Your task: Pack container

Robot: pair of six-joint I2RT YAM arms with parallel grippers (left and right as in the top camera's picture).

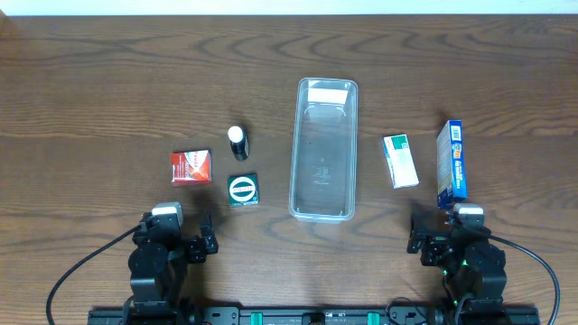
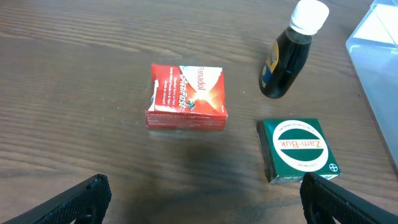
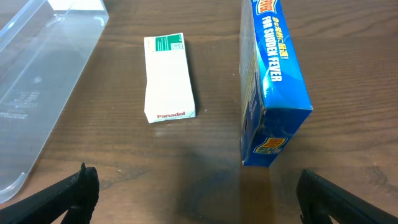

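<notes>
The clear plastic container (image 1: 323, 149) lies lengthwise at the table's middle, with nothing packed in it; its edge shows in the left wrist view (image 2: 379, 68) and the right wrist view (image 3: 37, 93). Left of it are a red Panadol box (image 1: 191, 167) (image 2: 186, 96), a dark bottle with a white cap (image 1: 237, 142) (image 2: 289, 53) and a green Zam-Buk box (image 1: 242, 190) (image 2: 298, 149). Right of it are a white Panadol box (image 1: 400, 160) (image 3: 168, 78) and a blue carton on its edge (image 1: 452, 163) (image 3: 270, 81). My left gripper (image 1: 199, 246) (image 2: 202, 199) and right gripper (image 1: 424, 236) (image 3: 199, 196) are open and empty near the front edge.
The dark wooden table (image 1: 108, 90) runs bare behind and between the objects. Black cables (image 1: 77, 271) trail from both grippers at the front edge.
</notes>
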